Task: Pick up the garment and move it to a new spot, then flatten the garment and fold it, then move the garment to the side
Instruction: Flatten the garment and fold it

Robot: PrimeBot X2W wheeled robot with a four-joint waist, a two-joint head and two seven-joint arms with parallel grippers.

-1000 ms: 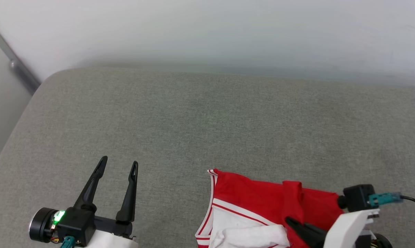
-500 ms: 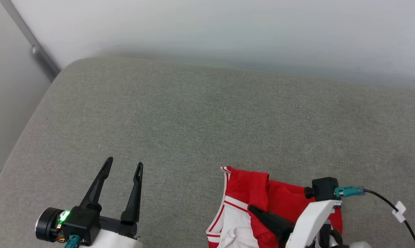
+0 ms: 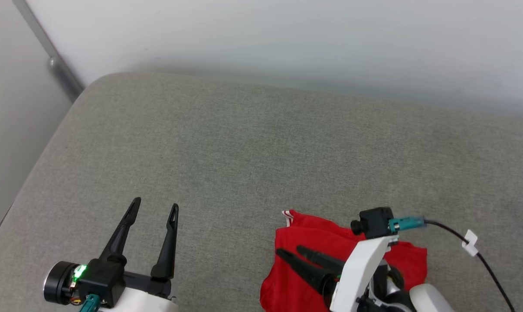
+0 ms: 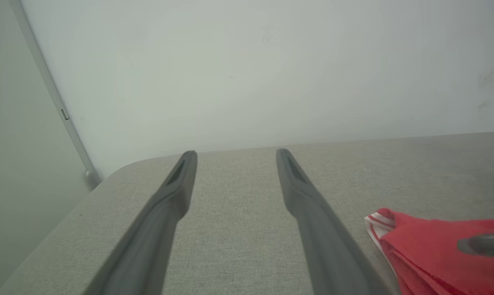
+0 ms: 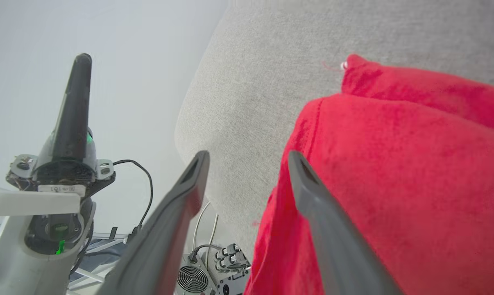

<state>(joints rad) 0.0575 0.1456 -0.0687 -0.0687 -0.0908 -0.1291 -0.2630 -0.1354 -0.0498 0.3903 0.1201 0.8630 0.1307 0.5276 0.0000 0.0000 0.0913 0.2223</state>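
1. At lower left, my left gripper (image 3: 154, 207) is hovering over the bare grey cushion (image 3: 244, 151), fingers spread, carrying nothing.
2. Right of it, the garment (image 3: 307, 238) is lying folded over by the cushion's near edge, mostly red showing, with a bit of striped trim poking out at its far left corner.
3. Over the garment, my right gripper (image 3: 289, 250) is sitting with fingers apart, one tip above red cloth and one off its edge. It isn't pinching anything.
4. I'm judging this as partway: the garment has been folded over, moving aside is still looking undone.
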